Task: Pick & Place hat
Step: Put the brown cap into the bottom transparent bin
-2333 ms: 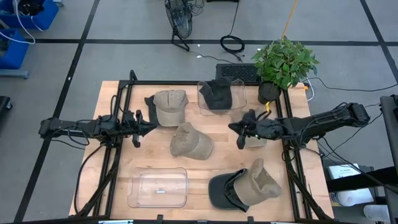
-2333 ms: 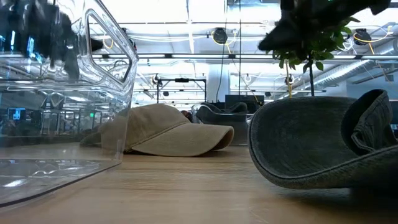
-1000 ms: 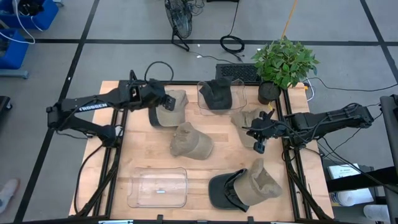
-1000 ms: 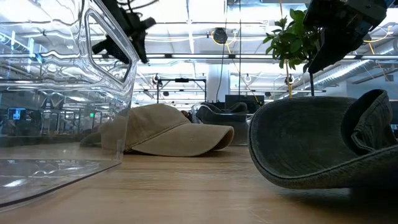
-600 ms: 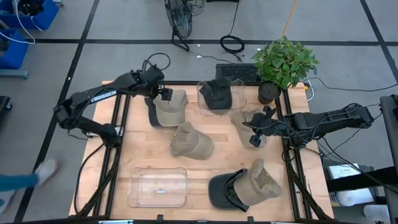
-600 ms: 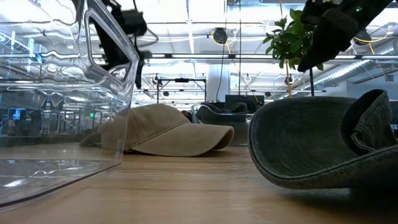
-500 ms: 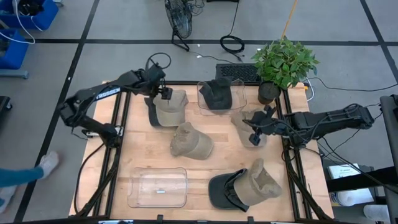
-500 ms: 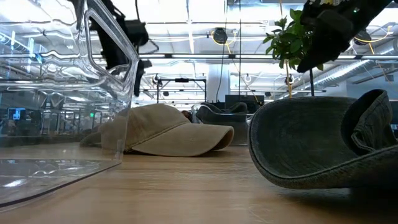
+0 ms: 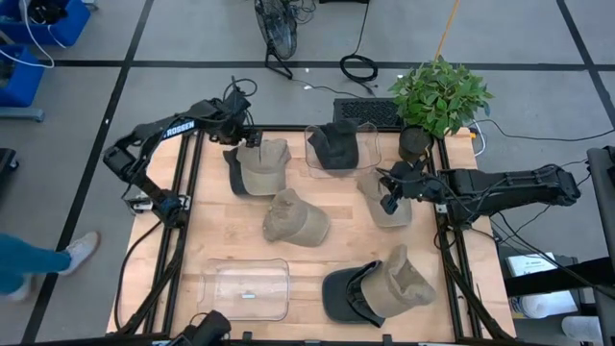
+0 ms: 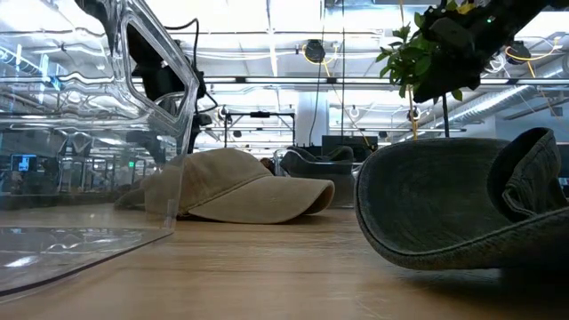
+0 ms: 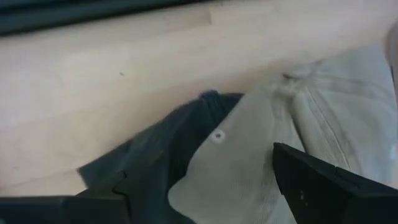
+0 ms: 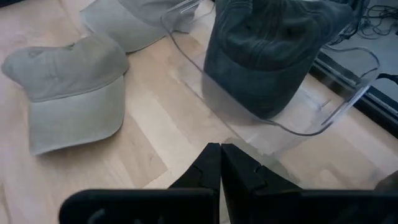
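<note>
A tan hat on top of a dark hat [image 9: 259,165] lies at the table's far left. My left gripper [image 9: 252,142] hovers over its far edge, open; in the left wrist view its fingers [image 11: 323,183] stand to either side of the hat's crown and brim [image 11: 249,168]. Over another tan hat [image 9: 377,190] at the right hangs my right gripper [image 9: 388,203], shut [image 12: 221,158] and clear of the table. A third tan hat [image 9: 296,219] rests at the centre. A dark hat [image 9: 334,144] sits in a clear bin [image 9: 370,159] at the far middle.
A second clear bin [image 9: 245,288] stands near the front edge. Two hats, dark and tan [image 9: 380,286], lie at the front right. A potted plant [image 9: 437,96] is at the far right corner. A person's leg [image 9: 38,259] shows on the floor at the left.
My left gripper has gone toward the table's far edge and come down over the far-left hats. My right gripper has gone toward the far edge and slightly right, staying shut. The hats have kept still.
</note>
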Controlling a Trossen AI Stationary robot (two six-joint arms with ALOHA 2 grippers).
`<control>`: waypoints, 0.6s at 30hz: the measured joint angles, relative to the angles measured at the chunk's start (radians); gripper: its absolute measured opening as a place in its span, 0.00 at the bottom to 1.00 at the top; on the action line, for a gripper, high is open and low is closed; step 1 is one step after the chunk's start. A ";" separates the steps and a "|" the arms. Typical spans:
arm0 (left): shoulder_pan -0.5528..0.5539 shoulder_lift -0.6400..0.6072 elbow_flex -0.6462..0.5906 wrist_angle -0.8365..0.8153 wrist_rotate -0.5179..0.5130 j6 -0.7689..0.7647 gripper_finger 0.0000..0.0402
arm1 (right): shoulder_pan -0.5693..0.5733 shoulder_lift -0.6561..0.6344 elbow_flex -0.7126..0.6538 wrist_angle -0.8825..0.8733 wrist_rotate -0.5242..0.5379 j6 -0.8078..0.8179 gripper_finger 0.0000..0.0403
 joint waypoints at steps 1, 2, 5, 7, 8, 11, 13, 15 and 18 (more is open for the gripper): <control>0.000 0.008 0.000 0.000 0.016 0.009 0.69 | -0.007 0.000 0.000 0.002 0.000 -0.002 0.00; -0.001 0.015 0.000 0.000 0.033 0.019 0.69 | -0.013 0.000 0.000 0.003 0.000 -0.007 0.00; -0.008 0.033 0.000 -0.004 0.064 0.049 0.68 | -0.024 0.000 0.000 0.003 0.000 -0.013 0.00; -0.013 0.035 0.000 -0.005 0.101 0.059 0.68 | -0.030 0.000 0.000 0.003 0.000 -0.014 0.00; -0.014 0.037 0.000 -0.005 0.115 0.067 0.68 | -0.033 0.000 0.000 0.003 0.000 -0.018 0.00; -0.027 0.035 0.000 -0.006 0.132 0.073 0.68 | -0.034 0.000 0.000 0.003 0.000 -0.036 0.00; -0.035 0.033 0.000 -0.008 0.137 0.081 0.67 | -0.034 0.000 0.000 0.004 0.000 -0.046 0.00; -0.046 0.027 0.000 -0.009 0.142 0.083 0.63 | -0.034 0.000 0.000 0.004 0.000 -0.047 0.00; -0.062 0.023 0.000 -0.009 0.144 0.078 0.51 | -0.034 0.000 0.000 0.004 0.000 -0.053 0.00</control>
